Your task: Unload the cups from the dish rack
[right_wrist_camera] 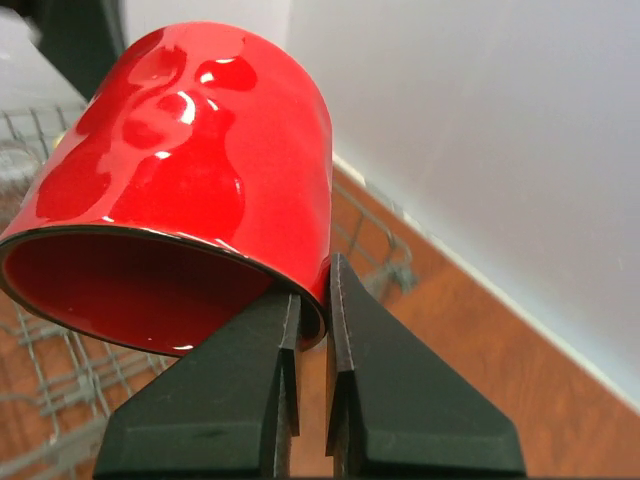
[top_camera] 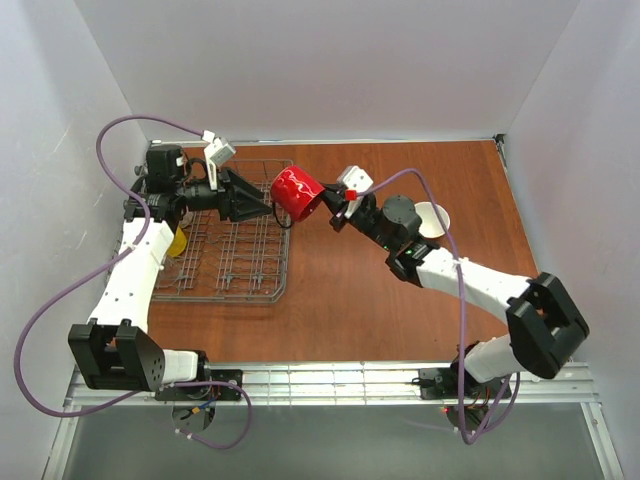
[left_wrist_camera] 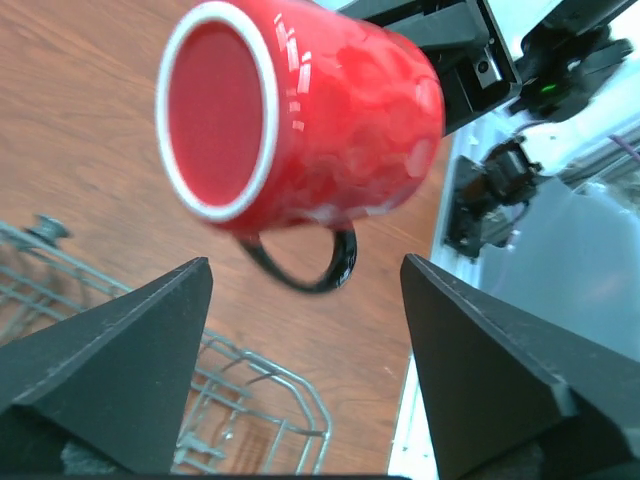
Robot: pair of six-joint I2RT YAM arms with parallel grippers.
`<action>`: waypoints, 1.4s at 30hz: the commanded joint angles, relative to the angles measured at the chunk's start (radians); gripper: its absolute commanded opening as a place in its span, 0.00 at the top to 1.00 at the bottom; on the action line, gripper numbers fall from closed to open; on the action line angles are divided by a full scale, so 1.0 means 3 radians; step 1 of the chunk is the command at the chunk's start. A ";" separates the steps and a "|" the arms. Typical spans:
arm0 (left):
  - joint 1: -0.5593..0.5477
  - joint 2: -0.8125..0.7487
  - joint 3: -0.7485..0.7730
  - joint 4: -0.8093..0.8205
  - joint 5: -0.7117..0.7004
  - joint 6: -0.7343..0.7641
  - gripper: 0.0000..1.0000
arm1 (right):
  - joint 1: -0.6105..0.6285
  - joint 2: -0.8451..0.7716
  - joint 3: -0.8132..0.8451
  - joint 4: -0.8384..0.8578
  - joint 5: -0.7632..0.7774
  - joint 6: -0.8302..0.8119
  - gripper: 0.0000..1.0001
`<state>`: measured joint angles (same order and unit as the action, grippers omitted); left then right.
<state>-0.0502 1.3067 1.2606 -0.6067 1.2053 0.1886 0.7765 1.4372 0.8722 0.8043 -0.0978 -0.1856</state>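
Red mug [top_camera: 296, 191] aloft by dish rack [top_camera: 230, 296] edge; right gripper [top_camera: 324, 209] jaws on rim; left gripper [top_camera: 266, 207] near.

On my feed the red mug [top_camera: 297, 192] is a glossy, plain bright red with white glints. Its inside is the same red, the ring round its base is white, and its handle [left_wrist_camera: 343, 262] is black. Both hands are matt black, the left hand [top_camera: 266, 207] and the right hand [right_wrist_camera: 312, 295] alike. The arms [top_camera: 135, 270] are white with black joints, and the cables [top_camera: 45, 310] are purple. I see a small red spot [top_camera: 351, 193] on the right wrist. The dish rack [top_camera: 230, 270] is grey wire, and the yellow mug [top_camera: 177, 240] in it is a plain warm yellow. The tabletop [top_camera: 400, 310] is reddish-brown with a fine wood grain. The pale cup [top_camera: 434, 220] by the right arm looks whitish-pink. The walls [top_camera: 320, 70] are plain off-white.
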 commanded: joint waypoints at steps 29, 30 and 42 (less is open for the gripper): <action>-0.0017 -0.0173 0.0364 -0.0314 -0.0842 0.0624 0.25 | -0.1177 -0.0225 0.1050 -0.5871 0.0513 0.0383 0.99; -0.0017 -0.0173 0.0364 -0.0309 -0.0837 0.0624 0.26 | -0.1233 -0.0219 0.1040 -0.5897 0.0591 0.0383 0.99; -0.0017 -0.0214 0.0359 -0.0273 -0.0817 0.0624 0.25 | -0.1893 0.0102 0.0897 -0.5857 0.0802 0.0261 0.99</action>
<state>-0.0502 1.2827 1.3731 -0.6876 0.9535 0.3660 0.2310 1.4605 1.1351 -0.9665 0.1295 -0.0948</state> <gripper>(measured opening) 0.745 0.041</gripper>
